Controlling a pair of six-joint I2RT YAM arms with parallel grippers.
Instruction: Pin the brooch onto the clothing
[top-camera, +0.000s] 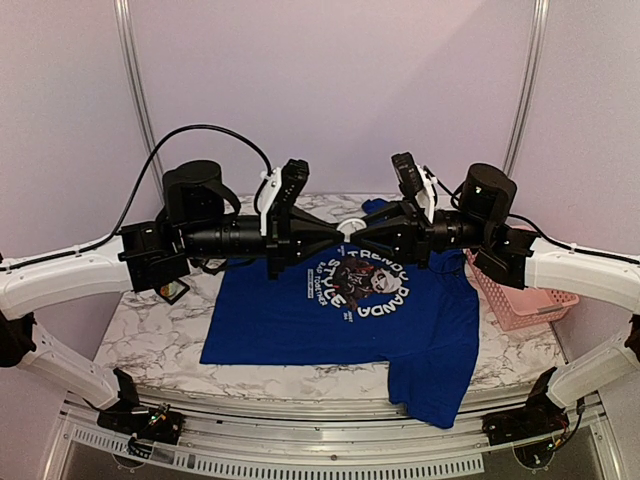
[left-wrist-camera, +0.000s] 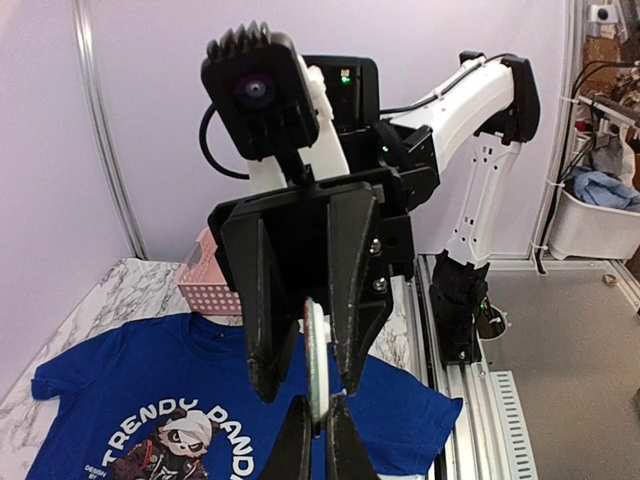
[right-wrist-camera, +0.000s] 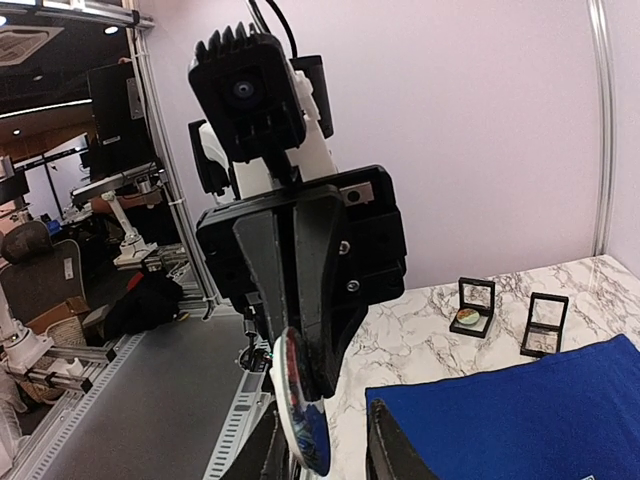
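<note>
The brooch (top-camera: 350, 228) is a small round disc with a pale rim and a glossy dark face, held in mid-air above the blue panda T-shirt (top-camera: 300, 320). My left gripper (top-camera: 338, 231) is shut on its lower edge; in the left wrist view my gripper (left-wrist-camera: 320, 432) pinches the disc (left-wrist-camera: 318, 365) edge-on. My right gripper (top-camera: 366, 229) faces it nose to nose, its jaws open around the disc. In the right wrist view the disc (right-wrist-camera: 303, 418) stands between my open fingers (right-wrist-camera: 330, 447), close to the left one. The shirt (left-wrist-camera: 100, 385) (right-wrist-camera: 520, 410) lies flat on the table below.
A pink basket (top-camera: 520, 295) (left-wrist-camera: 205, 280) stands at the table's right edge by the shirt's sleeve. Two small black square boxes (right-wrist-camera: 472, 305) (right-wrist-camera: 545, 325) stand on the marble left of the shirt, one holding a coloured disc. One of the shirt's sleeves hangs over the table's front edge (top-camera: 440, 405).
</note>
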